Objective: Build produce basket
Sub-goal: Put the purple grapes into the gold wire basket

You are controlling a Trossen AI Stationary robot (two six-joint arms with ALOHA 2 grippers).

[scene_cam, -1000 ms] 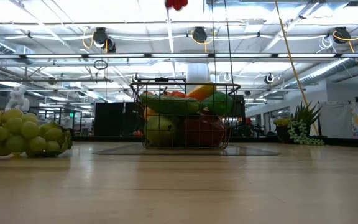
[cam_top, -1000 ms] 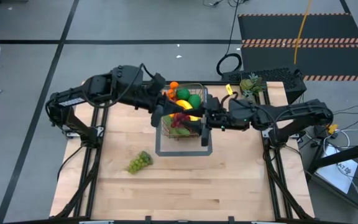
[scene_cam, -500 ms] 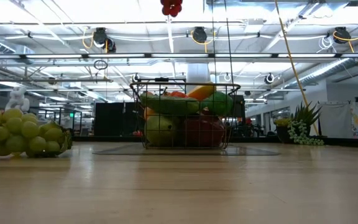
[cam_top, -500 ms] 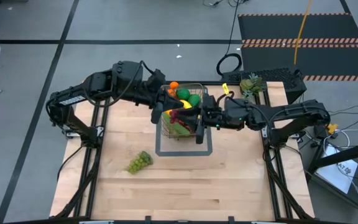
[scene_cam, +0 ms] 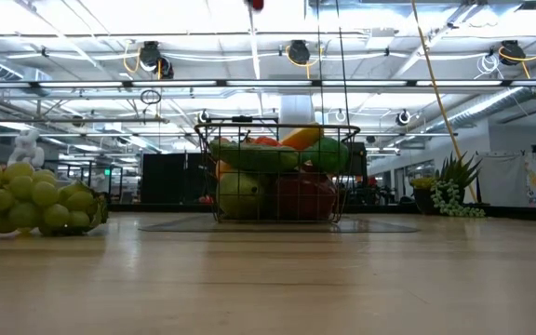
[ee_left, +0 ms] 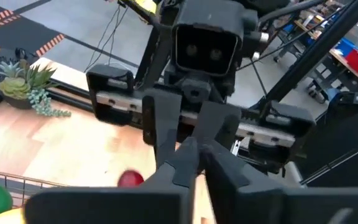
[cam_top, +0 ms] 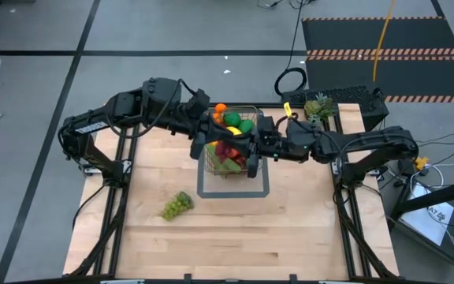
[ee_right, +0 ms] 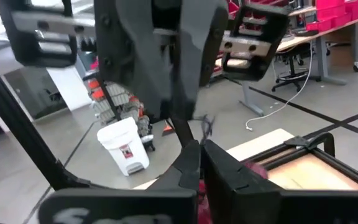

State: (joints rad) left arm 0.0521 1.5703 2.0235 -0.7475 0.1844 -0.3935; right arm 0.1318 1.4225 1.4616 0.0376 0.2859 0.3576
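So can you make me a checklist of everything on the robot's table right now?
Surface: wooden table, mostly bare.
Job's things: wire basket holding mixed produce; green grapes loose on the table, apart from it; red fruit between the two grippers.
Clutter: small potted plant at the far right corner.
Grippers: left gripper and right gripper both shut, meeting above the basket.
Cables: black coil on the floor; yellow cable over the mat.
Surroundings: striped floor mat, grey floor.
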